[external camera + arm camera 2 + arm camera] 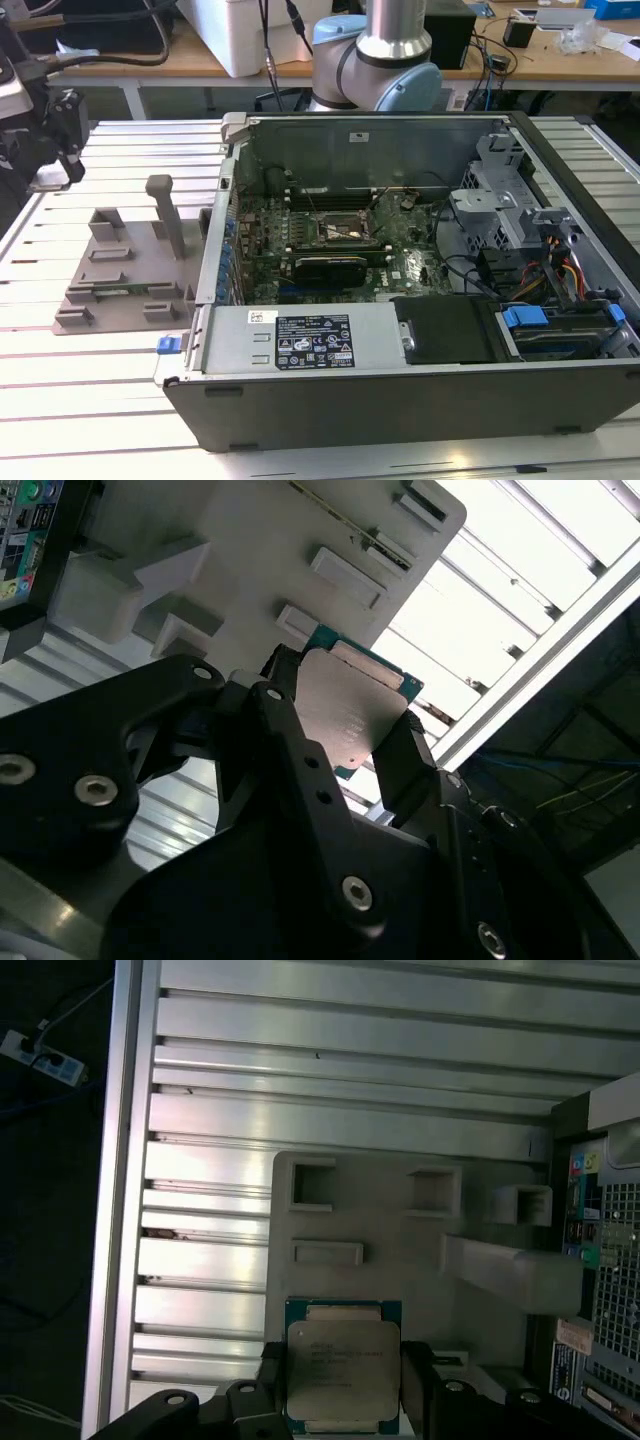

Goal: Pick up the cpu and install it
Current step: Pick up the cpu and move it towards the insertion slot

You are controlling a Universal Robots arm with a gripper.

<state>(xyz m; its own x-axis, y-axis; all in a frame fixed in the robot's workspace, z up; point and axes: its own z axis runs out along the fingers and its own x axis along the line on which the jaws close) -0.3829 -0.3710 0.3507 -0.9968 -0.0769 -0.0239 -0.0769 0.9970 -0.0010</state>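
Clearly, the cpu (pixel 342 1370) is square, silver-topped, thinly green-edged.

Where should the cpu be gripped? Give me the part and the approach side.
Grip the cpu by two opposite thin edges, coming square onto its silver top: it is a flat, thin square, so only the edges give purchase. In the second wrist view the end effector pinches it that way.

cpu (pixel 343 1372) in hand (pixel 343 1385), tray (pixel 480 1310) beside pc case (pixel 400 400), both on table (pixel 90 400)
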